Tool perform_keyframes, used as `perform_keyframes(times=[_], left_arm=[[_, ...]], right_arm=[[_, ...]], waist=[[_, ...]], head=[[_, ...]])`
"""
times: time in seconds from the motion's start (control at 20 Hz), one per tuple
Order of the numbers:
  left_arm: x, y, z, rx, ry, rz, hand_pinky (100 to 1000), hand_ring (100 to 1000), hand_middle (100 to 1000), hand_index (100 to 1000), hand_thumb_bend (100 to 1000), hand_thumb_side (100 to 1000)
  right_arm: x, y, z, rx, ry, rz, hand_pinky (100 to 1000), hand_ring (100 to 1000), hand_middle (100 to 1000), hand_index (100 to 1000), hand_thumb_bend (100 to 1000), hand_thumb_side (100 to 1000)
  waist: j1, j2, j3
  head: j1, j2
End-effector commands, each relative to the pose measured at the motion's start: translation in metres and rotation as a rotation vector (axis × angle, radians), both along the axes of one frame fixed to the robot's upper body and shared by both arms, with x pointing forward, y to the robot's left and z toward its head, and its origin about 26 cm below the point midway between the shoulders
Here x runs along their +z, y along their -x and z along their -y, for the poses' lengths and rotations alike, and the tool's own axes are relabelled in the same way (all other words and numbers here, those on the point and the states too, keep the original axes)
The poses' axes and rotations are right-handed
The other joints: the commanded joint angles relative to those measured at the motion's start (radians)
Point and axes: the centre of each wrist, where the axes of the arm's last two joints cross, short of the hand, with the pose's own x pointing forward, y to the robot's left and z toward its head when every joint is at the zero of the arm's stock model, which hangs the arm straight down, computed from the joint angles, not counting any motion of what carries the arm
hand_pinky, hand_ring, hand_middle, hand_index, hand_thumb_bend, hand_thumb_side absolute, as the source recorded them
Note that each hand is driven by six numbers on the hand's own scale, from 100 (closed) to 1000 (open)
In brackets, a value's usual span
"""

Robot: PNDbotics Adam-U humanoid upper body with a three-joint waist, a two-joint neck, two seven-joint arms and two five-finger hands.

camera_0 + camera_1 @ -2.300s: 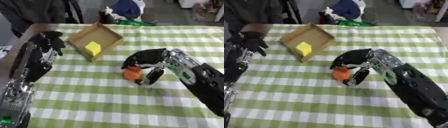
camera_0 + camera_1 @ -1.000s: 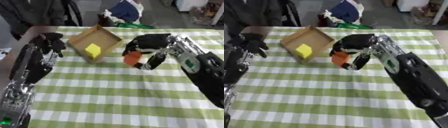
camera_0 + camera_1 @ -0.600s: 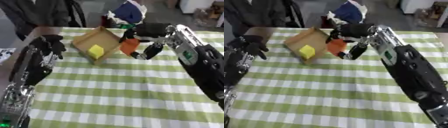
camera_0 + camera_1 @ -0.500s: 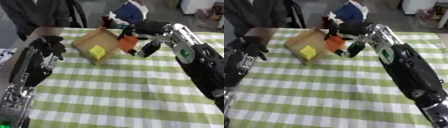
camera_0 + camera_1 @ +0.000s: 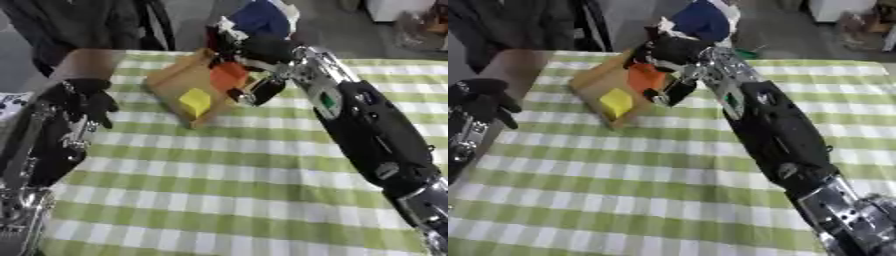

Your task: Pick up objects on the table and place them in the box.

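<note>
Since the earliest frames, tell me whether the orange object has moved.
Yes. The orange object, held in the right hand, has gone from the open tablecloth up and left to over the cardboard box.

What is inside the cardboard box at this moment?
A yellow block lies inside the cardboard box. The right hand holds an orange object over the box's far side and covers that part of the floor.

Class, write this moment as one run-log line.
right hand: shut on orange object, over box | left hand: idle at table's left edge | box: holds yellow block | release: not yet
</note>
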Motion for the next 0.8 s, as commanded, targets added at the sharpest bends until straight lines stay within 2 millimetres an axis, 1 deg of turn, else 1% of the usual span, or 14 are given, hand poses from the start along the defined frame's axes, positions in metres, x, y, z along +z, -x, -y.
perform_keyframes(times=[0.05,0.4,0.55,0.75,0.8], left_arm=[[0.012,0.002,0.002,-0.020,0.006,0.038,445,575,524,726,265,605],[0.013,0.002,0.004,-0.025,0.010,0.042,445,575,524,725,264,606],[0.014,0.002,0.005,-0.029,0.013,0.045,445,575,524,725,264,605],[0.015,0.003,0.005,-0.034,0.017,0.050,445,574,524,725,264,605],[0.015,0.003,0.005,-0.033,0.018,0.050,444,574,524,725,248,600]], right_arm=[[0.012,-0.002,-0.005,0.000,-0.014,0.044,847,725,566,880,100,100],[0.010,-0.004,-0.022,0.029,-0.023,0.070,847,728,578,880,100,100],[0.005,-0.005,-0.028,0.036,-0.019,0.065,847,731,582,882,100,100],[-0.002,-0.007,-0.030,0.026,-0.012,0.055,847,732,589,883,100,100],[-0.003,-0.008,-0.030,0.020,-0.012,0.054,846,731,590,883,100,100]], waist=[[0.001,-0.012,0.009],[-0.008,-0.004,0.030],[-0.011,-0.002,0.037],[-0.014,0.002,0.047],[-0.015,0.003,0.048]], head=[[-0.014,-0.015],[-0.032,-0.018],[-0.038,-0.020],[-0.049,-0.025],[-0.050,-0.026]])
